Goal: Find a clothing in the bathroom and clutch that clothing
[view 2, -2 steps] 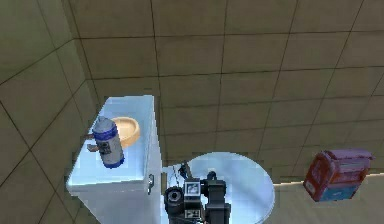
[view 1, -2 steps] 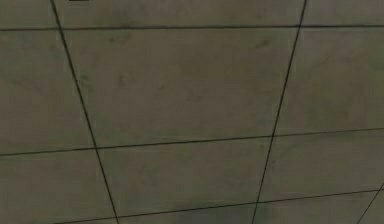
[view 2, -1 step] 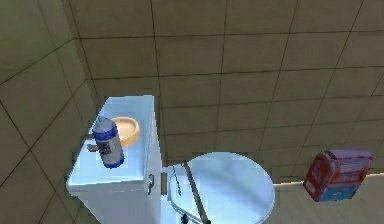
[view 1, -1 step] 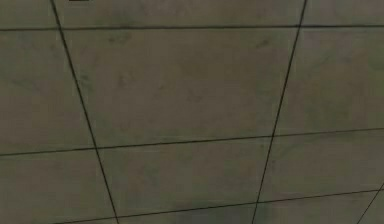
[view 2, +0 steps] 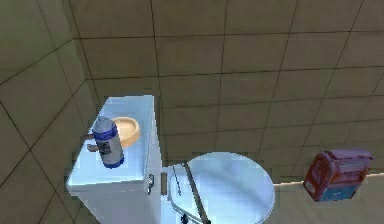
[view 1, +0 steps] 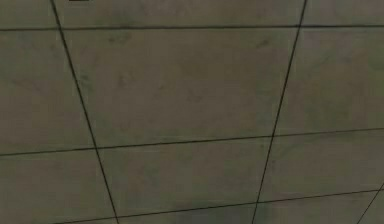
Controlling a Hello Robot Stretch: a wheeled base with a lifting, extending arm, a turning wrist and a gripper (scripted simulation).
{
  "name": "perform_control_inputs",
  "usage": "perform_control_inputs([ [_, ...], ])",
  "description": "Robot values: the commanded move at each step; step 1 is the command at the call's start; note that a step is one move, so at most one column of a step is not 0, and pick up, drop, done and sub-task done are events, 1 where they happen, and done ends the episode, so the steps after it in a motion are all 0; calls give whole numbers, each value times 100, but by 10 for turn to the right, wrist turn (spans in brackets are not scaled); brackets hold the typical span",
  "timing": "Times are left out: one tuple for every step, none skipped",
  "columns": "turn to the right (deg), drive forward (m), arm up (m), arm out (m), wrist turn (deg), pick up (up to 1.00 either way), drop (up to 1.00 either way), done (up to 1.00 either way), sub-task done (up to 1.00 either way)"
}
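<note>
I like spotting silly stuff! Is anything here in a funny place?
Only mildly: a pink box sits on the floor near the toilet, and a spray can stands on its tank lid.

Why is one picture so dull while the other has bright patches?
Forward view: dim, even light on the tiles, with no glare. Arm side view: the toilet lid and the tank top catch the light brightly, while the wall tiles behind stay dull.
</note>
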Motion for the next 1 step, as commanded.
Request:
perform_control_inputs([
  [0, 0, 10, 0, 0, 0, 0, 0, 0],
])
